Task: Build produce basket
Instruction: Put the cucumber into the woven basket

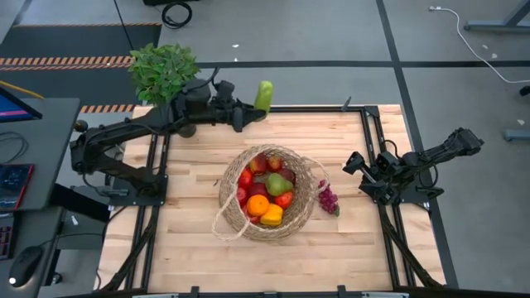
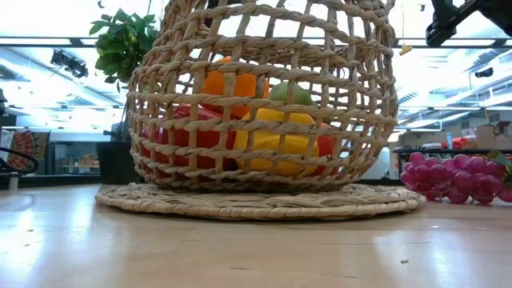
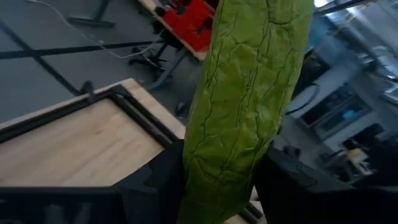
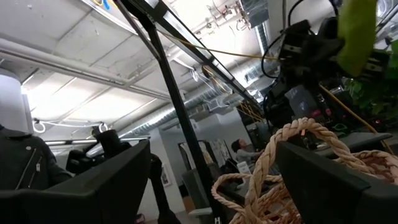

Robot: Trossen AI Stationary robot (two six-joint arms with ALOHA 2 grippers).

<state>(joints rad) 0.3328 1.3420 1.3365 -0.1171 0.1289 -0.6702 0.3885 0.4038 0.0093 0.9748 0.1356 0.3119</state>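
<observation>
Left hand (image 1: 252,106) clamped on wrinkled green cucumber (image 1: 263,95), open-weave wicker basket (image 1: 308,192), right hand (image 1: 358,168) open, empty

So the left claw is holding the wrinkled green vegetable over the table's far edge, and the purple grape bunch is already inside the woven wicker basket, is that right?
Not quite: the purple grape bunch lies on the table beside the woven wicker basket, as the high view shows. The left claw does hold the wrinkled green vegetable over the far edge.

Bright, even overhead light; the ceiling strip lights (image 4: 74,68) glare white. The basket (image 2: 264,96) stands backlit against that glow, and the near bench (image 2: 240,256) blurs soft. Shadows under it are faint.
</observation>
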